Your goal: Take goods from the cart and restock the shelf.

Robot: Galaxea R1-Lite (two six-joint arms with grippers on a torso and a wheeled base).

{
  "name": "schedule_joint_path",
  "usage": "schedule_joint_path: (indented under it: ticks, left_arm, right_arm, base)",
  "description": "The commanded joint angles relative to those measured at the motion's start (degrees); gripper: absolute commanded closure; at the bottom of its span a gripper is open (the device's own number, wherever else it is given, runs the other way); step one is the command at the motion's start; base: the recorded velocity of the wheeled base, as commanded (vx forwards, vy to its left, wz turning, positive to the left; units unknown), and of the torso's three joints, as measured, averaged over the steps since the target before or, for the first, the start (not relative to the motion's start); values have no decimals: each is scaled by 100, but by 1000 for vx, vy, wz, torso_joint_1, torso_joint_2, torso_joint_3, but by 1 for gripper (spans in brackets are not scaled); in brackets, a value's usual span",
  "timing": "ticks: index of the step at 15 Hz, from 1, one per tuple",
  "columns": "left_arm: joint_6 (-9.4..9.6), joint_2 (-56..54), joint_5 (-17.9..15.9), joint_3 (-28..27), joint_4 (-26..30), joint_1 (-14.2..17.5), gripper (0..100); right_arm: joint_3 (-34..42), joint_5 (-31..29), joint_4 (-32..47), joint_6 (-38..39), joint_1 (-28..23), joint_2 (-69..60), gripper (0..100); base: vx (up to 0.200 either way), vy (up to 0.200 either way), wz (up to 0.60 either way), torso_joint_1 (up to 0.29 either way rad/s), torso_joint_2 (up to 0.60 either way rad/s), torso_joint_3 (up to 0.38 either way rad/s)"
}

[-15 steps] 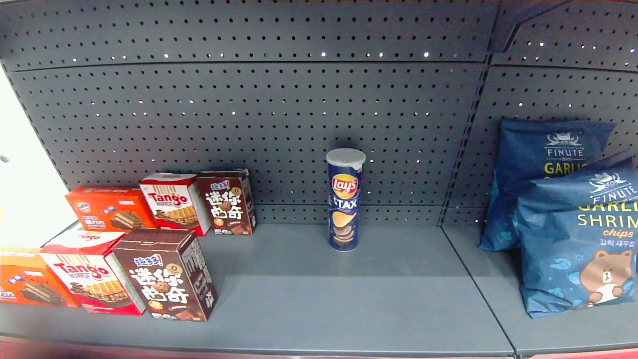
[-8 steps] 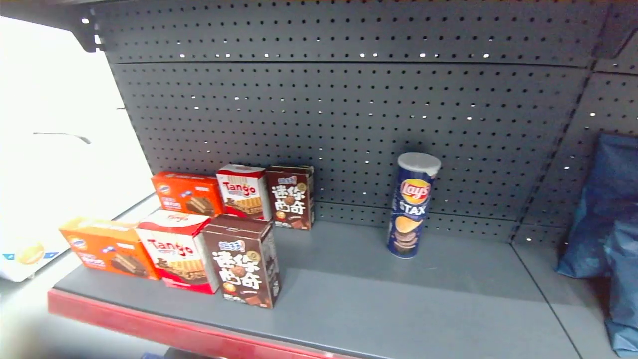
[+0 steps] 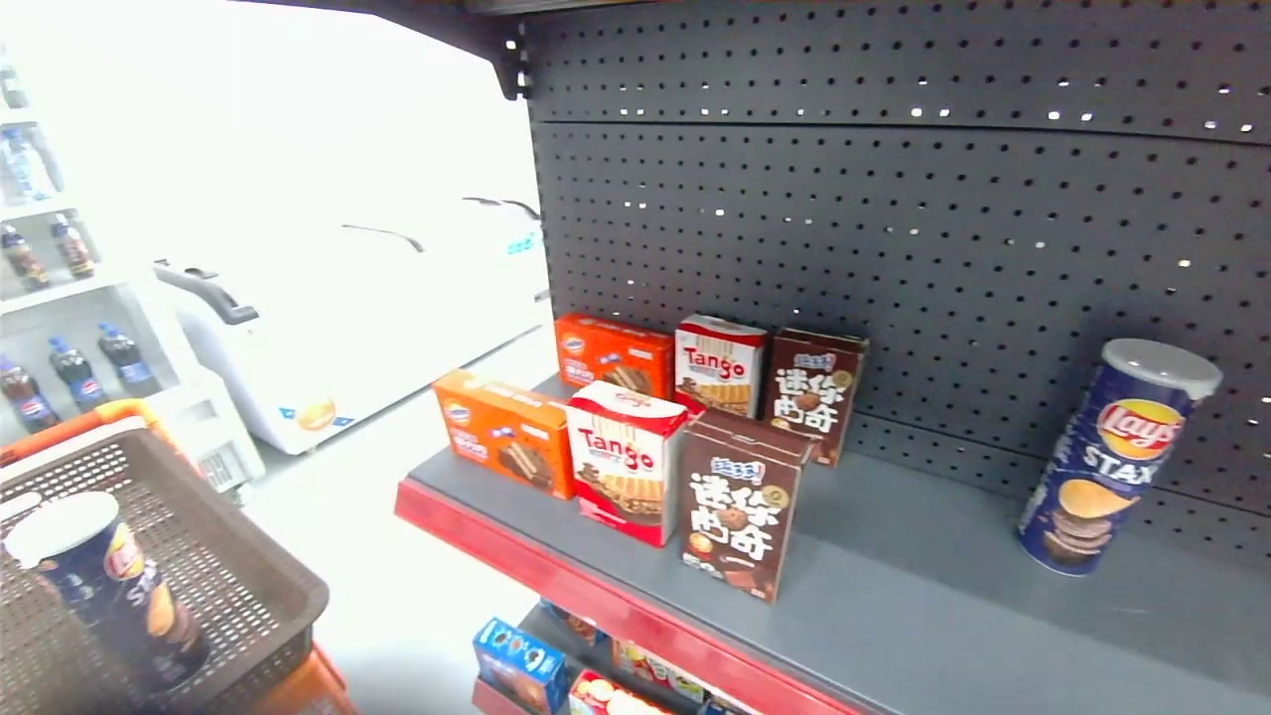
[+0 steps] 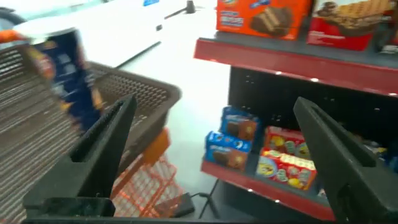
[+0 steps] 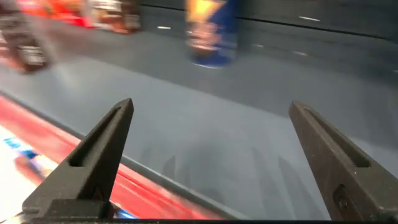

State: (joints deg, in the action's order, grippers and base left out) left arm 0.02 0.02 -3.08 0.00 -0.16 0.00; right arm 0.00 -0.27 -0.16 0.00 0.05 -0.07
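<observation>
A blue chip can with a grey lid stands upright on the grey shelf at the right, against the pegboard. A second blue chip can stands in the brown cart basket at the lower left. In the left wrist view my left gripper is open with nothing between its fingers; the basket and its can lie beyond it. In the right wrist view my right gripper is open and empty above the shelf, with the shelf can farther off.
Orange, red-white and brown snack boxes stand in two rows on the shelf's left part. The shelf has a red front edge. Lower shelves hold packaged goods. A white chest unit and bottle racks stand at the far left.
The head camera has swung to the left: the shelf contents slid right, the blue bags left the picture, and the cart basket with its can came into sight.
</observation>
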Motion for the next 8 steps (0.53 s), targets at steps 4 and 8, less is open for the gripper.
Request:
schedule_joint_path:
  ticks: [4, 8]
  left_arm:
    - [24, -2, -17, 0, -2, 0, 0]
    - [24, -2, -26, 0, -2, 0, 0]
  right_arm:
    - [0, 0, -2, 9, -5, 7, 0]
    - [0, -8, -2, 18, -5, 7, 0]
  base:
    - [0, 0, 600, 1, 1, 4]
    - [0, 0, 450, 2, 3, 1]
